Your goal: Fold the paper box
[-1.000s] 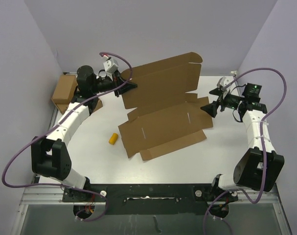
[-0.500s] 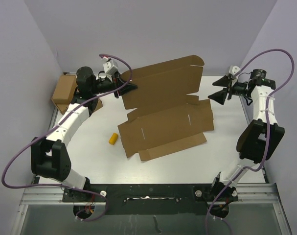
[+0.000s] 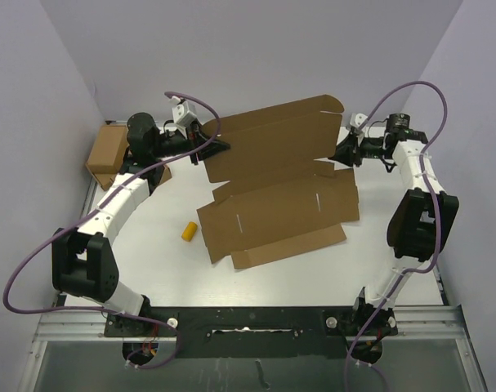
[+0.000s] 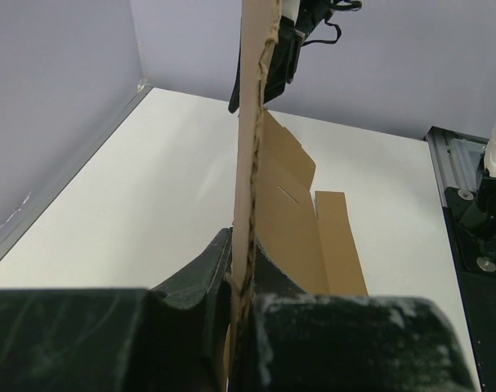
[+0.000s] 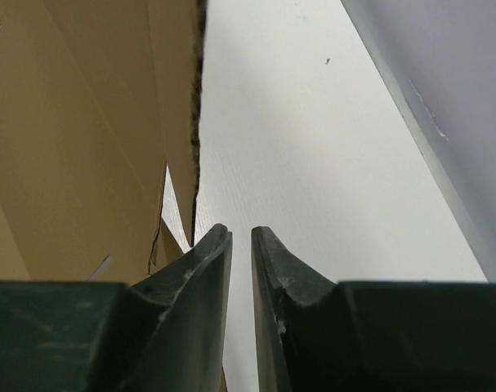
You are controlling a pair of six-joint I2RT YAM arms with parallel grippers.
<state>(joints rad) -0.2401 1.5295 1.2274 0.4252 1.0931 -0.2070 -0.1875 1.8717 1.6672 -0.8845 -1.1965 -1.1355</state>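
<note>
The paper box (image 3: 280, 214) is a large brown die-cut sheet; its front half lies flat on the white table and its rear panel (image 3: 268, 143) stands raised. My left gripper (image 3: 217, 147) is shut on the left edge of that raised panel. In the left wrist view the cardboard edge (image 4: 252, 147) runs up from between the closed fingers, with my left gripper (image 4: 246, 245) clamped on it. My right gripper (image 3: 339, 155) hovers by the panel's right edge. In the right wrist view my right gripper (image 5: 239, 233) shows only a narrow gap, with nothing in it, and the cardboard (image 5: 84, 122) is just to its left.
A small yellow cylinder (image 3: 189, 231) lies on the table left of the sheet. A smaller brown cardboard box (image 3: 107, 151) stands at the far left beside the left arm. Purple walls close in the back and both sides.
The right arm has swung back and left, from the table's right side to the raised panel's right edge, and its jaws have narrowed from wide open. The left gripper has kept its grip.
</note>
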